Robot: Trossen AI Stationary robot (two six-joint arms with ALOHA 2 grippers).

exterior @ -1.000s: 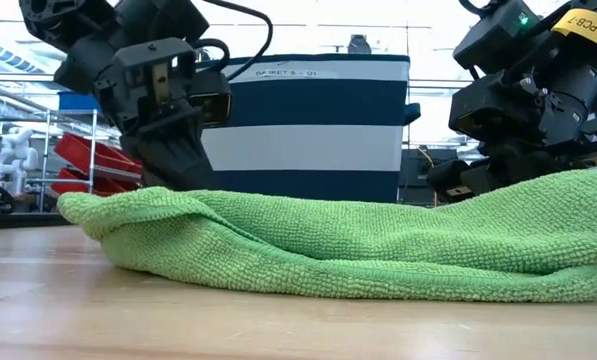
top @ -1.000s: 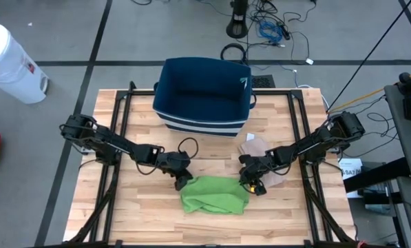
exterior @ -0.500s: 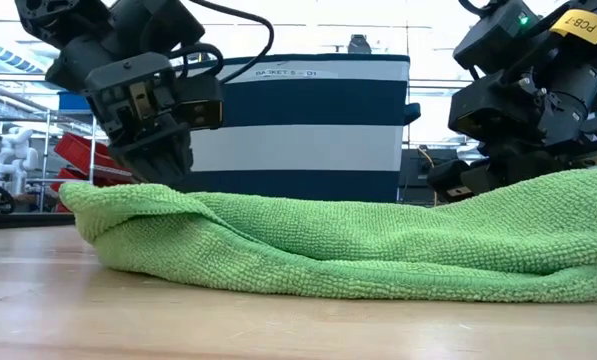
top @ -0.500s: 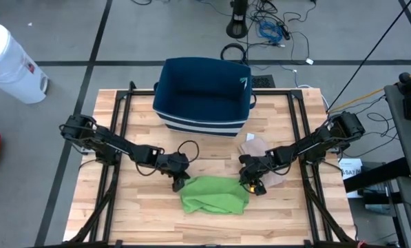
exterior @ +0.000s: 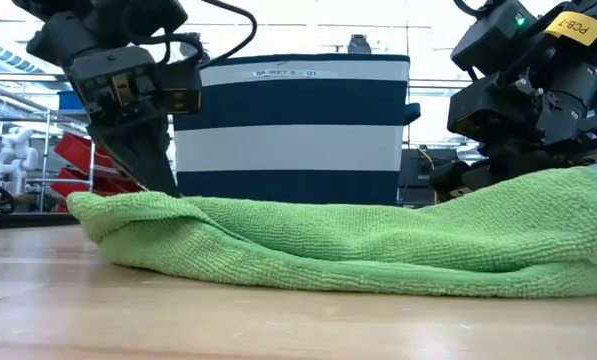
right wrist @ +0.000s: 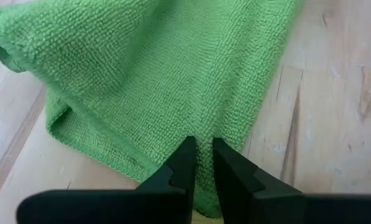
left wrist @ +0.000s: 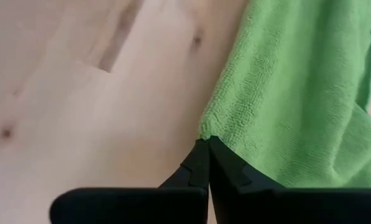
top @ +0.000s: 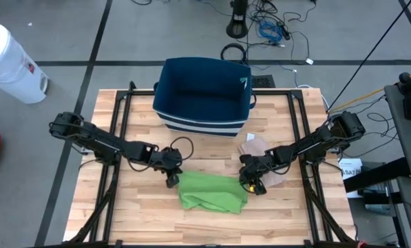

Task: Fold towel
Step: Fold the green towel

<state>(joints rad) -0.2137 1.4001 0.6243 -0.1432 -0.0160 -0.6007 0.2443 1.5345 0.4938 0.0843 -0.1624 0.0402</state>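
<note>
Yellow tag [exterior: 575, 22] reads "PCB 7".

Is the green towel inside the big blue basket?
No, the green towel lies crumpled on the wooden table, in front of the blue basket, not in it.

Overhead down, low level, wrists close; all share towel [top: 212, 192]

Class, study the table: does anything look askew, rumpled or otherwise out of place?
Yes. The green towel lies bunched and creased rather than flat, its edges uneven. A tan cloth-like thing sits crumpled beside the blue striped bin. Both grippers, left and right, are at the towel's corners.
</note>
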